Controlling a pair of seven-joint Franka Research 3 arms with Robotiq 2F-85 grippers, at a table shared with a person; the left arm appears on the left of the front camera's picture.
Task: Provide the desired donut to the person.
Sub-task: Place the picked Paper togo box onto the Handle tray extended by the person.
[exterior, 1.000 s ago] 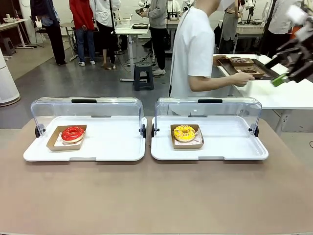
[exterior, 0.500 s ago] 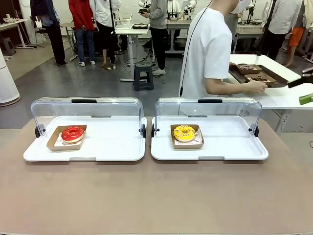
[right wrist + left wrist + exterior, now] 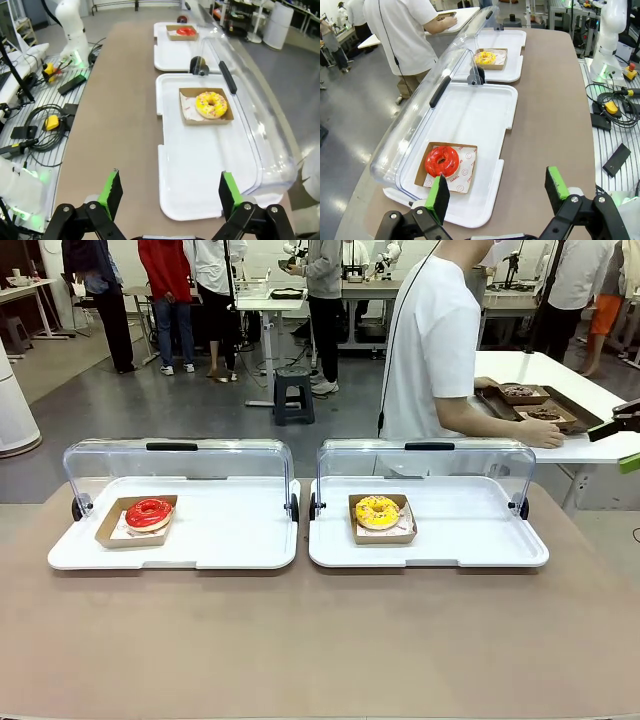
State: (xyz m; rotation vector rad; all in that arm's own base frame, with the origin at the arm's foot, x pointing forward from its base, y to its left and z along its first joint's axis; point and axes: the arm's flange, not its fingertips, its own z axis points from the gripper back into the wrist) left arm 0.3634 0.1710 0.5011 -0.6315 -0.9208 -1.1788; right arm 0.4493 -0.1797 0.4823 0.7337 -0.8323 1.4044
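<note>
Brown desk (image 3: 320, 640) lay bare across its near half. The person (image 3: 435, 350), in a white shirt, stood beyond it, turned aside. Two white trays (image 3: 430, 540), lids raised, held two donuts: red (image 3: 149, 512) left, yellow (image 3: 377, 510) right. Both end effectors, left (image 3: 495, 192) and right (image 3: 167, 192), hung spread, holding nothing.

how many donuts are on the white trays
2: a red donut in its cardboard holder on the left tray, and a yellow donut in its holder on the right tray.
</note>
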